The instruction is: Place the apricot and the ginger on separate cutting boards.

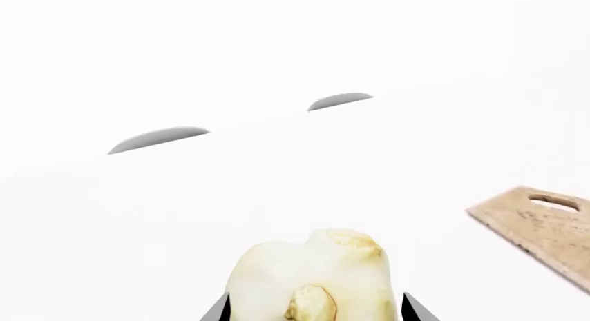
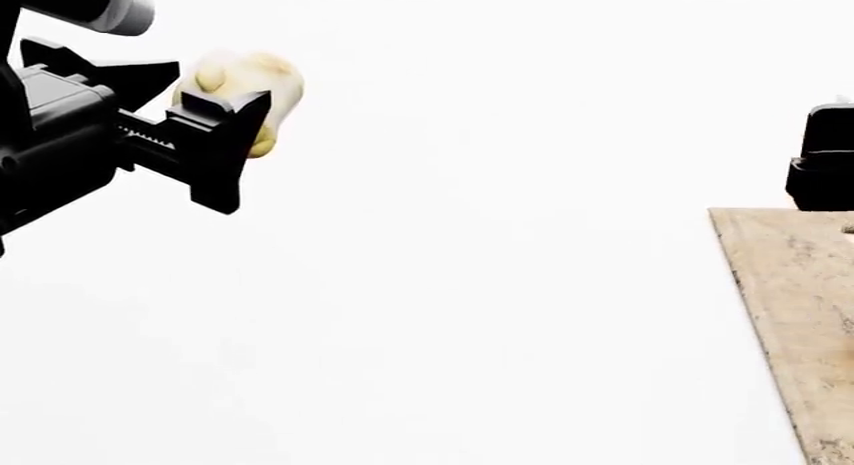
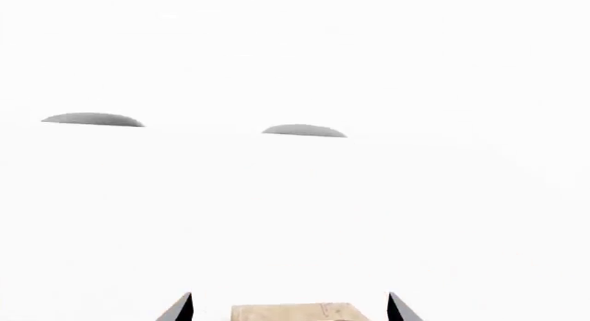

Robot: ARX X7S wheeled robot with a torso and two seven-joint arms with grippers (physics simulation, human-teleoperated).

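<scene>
Currently ginger [image 2: 244, 97] is clamped in left gripper [image 2: 214, 135]; board [image 2: 794, 315] is seen at 4 o'clock, well apart.

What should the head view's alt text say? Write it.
The left gripper holds the ginger over a plain white surface. At the right edge lies a pale wooden cutting board, with the dark right gripper just behind it.

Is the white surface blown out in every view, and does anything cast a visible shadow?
Head view: the white surface is flat white, with no shadow under the left gripper or ginger. Left wrist view: the same washout; the ginger and cutting board stay sharp. Right wrist view: almost all white, only two grey slivers, the gripper tips and the board's edge break it.
</scene>
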